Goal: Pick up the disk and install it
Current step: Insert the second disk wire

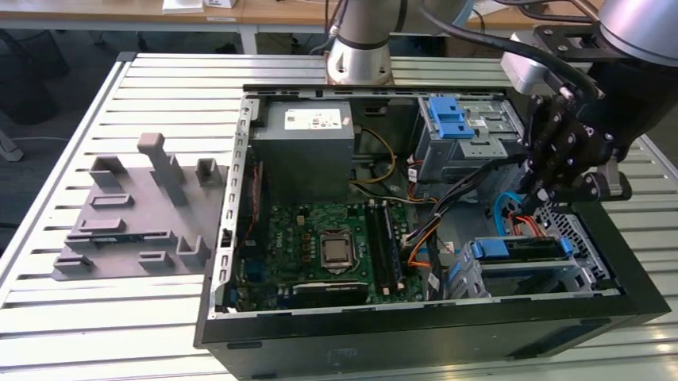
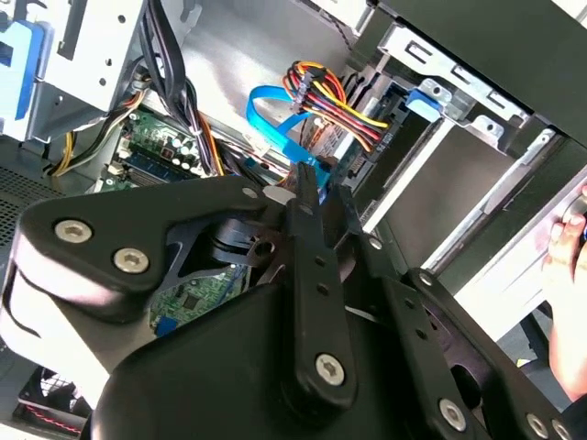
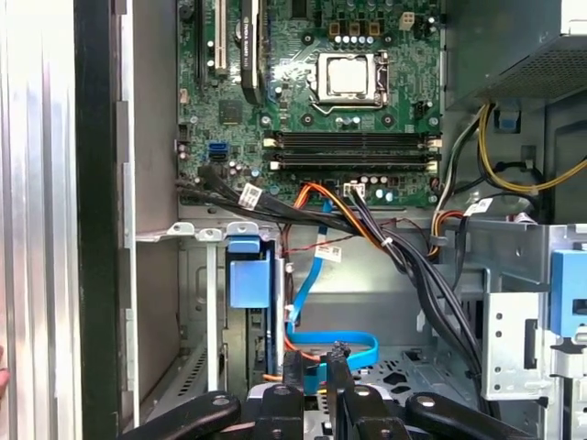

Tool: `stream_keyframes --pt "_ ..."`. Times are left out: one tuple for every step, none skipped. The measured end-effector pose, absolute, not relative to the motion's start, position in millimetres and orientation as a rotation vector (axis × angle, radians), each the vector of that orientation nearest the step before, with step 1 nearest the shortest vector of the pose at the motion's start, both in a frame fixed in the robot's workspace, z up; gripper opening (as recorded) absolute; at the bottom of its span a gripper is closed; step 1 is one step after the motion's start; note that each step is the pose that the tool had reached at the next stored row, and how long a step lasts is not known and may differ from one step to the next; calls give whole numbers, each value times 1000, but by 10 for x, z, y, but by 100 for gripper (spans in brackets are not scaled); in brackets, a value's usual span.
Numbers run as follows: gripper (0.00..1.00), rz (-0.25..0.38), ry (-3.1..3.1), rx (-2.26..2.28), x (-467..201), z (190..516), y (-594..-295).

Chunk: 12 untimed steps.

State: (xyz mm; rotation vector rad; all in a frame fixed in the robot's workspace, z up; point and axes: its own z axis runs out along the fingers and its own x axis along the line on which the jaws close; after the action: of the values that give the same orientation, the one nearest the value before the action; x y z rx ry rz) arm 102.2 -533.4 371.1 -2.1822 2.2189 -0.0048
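Observation:
The disk [image 1: 521, 249], silver-grey with blue rails, sits in the drive bay at the lower right of the open computer case [image 1: 424, 333] in the exterior view. Its blue end tab shows in both wrist views [image 3: 249, 282] [image 2: 424, 99]. My black gripper [image 1: 545, 193] hangs inside the case just above and behind that bay, apart from the disk. Its fingertips stand close together with nothing held, over a blue data cable [image 3: 353, 346] in the first wrist view. The gripper [image 3: 316, 368] [image 2: 318, 197] shows near the picture edge in both wrist views.
A grey cage with a blue latch [image 1: 453, 119] and a grey power supply box [image 1: 307, 143] stand at the back of the case. Cable bundles [image 1: 466, 198] cross beside the motherboard [image 1: 329, 246]. A grey fixture [image 1: 132, 214] lies at the exterior view's left. A person's hand [image 2: 564, 266] rests at the table edge.

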Motion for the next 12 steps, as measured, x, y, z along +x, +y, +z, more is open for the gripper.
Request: stream_keyframes --pt "25 -5 2219 -2182 1020 3705 -5328" --pt "25 -5 2219 -2183 1019 3697 -5323" --pt "25 -6 2219 -2183 1017 3687 -5319" --pt "25 -8 2220 -2184 1016 3678 -5315" --pt "25 -11 2221 -2185 1014 3667 -5313" --pt "25 -14 2223 -2186 1013 3658 -5310" --pt "25 -18 2225 -2188 1012 3649 -5307" --pt "25 -23 2227 -2190 1011 3640 -5306" --pt "25 -28 2229 -2193 1010 3631 -5304" --pt "25 -34 2231 -2195 1010 3623 -5304" --pt "25 -39 2234 -2198 1010 3614 -5303" --pt "25 -43 2235 -2199 1010 3605 -5303"
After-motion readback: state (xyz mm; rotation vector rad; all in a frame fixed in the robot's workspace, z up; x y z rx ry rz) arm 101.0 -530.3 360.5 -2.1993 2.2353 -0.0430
